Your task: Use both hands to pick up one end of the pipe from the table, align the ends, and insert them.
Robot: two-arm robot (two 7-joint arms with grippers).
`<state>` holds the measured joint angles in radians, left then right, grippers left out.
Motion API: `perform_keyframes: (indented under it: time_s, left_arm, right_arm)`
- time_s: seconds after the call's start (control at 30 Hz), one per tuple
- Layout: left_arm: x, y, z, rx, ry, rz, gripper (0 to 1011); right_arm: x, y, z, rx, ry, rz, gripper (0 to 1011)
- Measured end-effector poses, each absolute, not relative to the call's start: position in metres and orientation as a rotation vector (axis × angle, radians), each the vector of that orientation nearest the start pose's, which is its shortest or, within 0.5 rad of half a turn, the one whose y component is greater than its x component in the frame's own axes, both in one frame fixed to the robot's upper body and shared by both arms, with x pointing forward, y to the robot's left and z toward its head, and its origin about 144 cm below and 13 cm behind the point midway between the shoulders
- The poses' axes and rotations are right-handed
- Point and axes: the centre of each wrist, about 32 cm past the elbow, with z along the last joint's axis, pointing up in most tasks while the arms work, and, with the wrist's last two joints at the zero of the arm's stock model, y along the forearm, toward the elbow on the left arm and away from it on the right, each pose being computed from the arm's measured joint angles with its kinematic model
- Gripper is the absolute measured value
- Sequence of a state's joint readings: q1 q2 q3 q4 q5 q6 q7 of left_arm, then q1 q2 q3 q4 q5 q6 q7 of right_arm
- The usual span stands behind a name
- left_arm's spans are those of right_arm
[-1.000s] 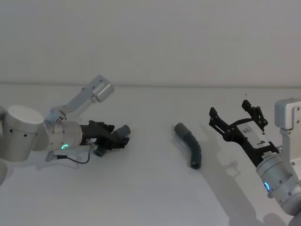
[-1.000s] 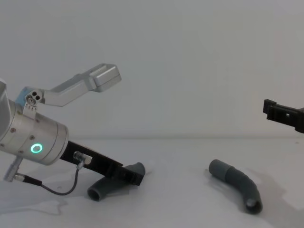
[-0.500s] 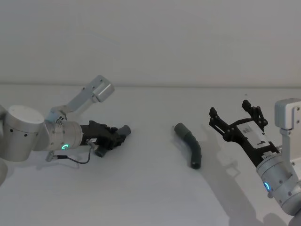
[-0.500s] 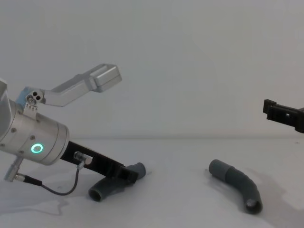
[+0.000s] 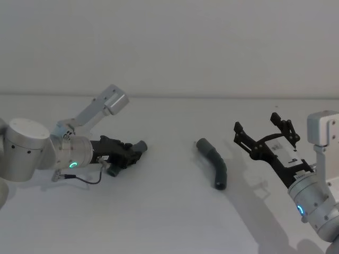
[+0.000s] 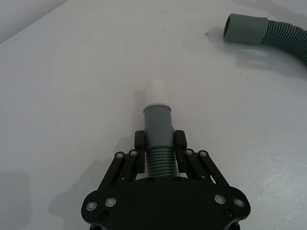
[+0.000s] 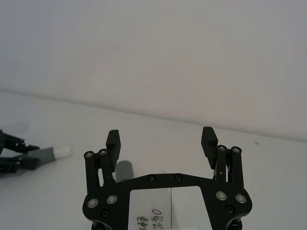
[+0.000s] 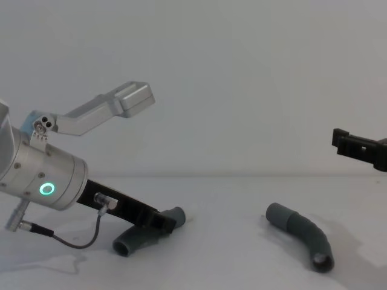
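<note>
Two dark ribbed pipe pieces lie on the white table (image 5: 169, 211). My left gripper (image 6: 159, 143) is shut on the left piece (image 5: 139, 146) just behind its grey cuff (image 6: 158, 122), and a faint patch of light lies on the table beyond its open end. In the chest view that piece (image 8: 138, 239) rests on the table under the left gripper (image 8: 164, 222). The right piece (image 5: 216, 165) lies free near the centre, its cuff (image 8: 277, 214) facing left. To its right, above the table, my right gripper (image 5: 257, 123) hovers open with nothing between its fingers (image 7: 113, 140).
A plain pale wall runs behind the table. The right piece (image 6: 268, 31) shows far off in the left wrist view. A thin black cable (image 8: 72, 238) loops under my left wrist. Bare table lies between the two pieces.
My left gripper's fingers have drawn in around the left pipe piece. The right gripper has crept a little left.
</note>
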<state>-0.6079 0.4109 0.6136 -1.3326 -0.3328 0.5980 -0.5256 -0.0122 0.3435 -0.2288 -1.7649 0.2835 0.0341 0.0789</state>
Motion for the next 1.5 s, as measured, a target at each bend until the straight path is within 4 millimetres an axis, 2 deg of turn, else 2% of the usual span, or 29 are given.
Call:
perform_keyframes:
  time_s: [0.4, 0.77, 1.1, 1.5]
  left_arm:
    - [0.581, 0.211, 1.243, 0.567, 0.175, 0.700, 351]
    - [0.581, 0.211, 1.243, 0.567, 0.175, 0.700, 351]
    - [0.581, 0.211, 1.243, 0.567, 0.175, 0.700, 351]
    - [0.581, 0.211, 1.243, 0.567, 0.175, 0.700, 348]
  right_arm:
    - [0.450, -0.246, 1.192, -0.103, -0.093, -1.098, 1001]
    - [0.463, -0.252, 1.200, -0.269, -0.034, -0.970, 1001]
    - [0.479, -0.249, 1.211, -0.355, 0.065, -0.913, 1001]
    - [0.497, -0.241, 1.221, -0.381, 0.158, -0.919, 1001]
